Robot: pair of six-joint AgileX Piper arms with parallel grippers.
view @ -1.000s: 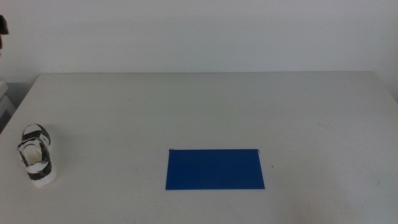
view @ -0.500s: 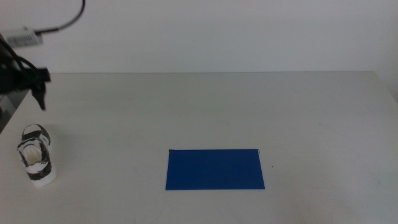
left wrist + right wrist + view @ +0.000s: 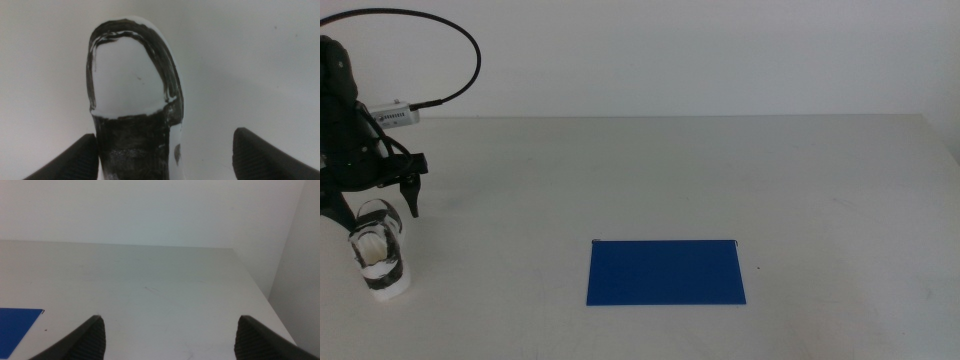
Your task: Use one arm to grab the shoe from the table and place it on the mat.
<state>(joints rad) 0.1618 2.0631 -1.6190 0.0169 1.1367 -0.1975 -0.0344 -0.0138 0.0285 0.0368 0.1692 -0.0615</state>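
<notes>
Sneaker (image 3: 378,255) sits at bench (image 3: 650,180) left edge, well apart from blue mat (image 3: 666,271) near front edge. Left claw (image 3: 375,205) open, hovering over sneaker toe. Right claw (image 3: 170,335) open, waiting near right edge.

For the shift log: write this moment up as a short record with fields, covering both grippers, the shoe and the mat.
left gripper: open, over the shoe at the table's left side, jaws either side of it, not closed on it
right gripper: open, waiting out of the middle view, above bare table near the mat's corner
shoe: on the table, near its left edge, not lifted
mat: flat on the table, nothing on it
task state: shoe not yet grasped
</notes>
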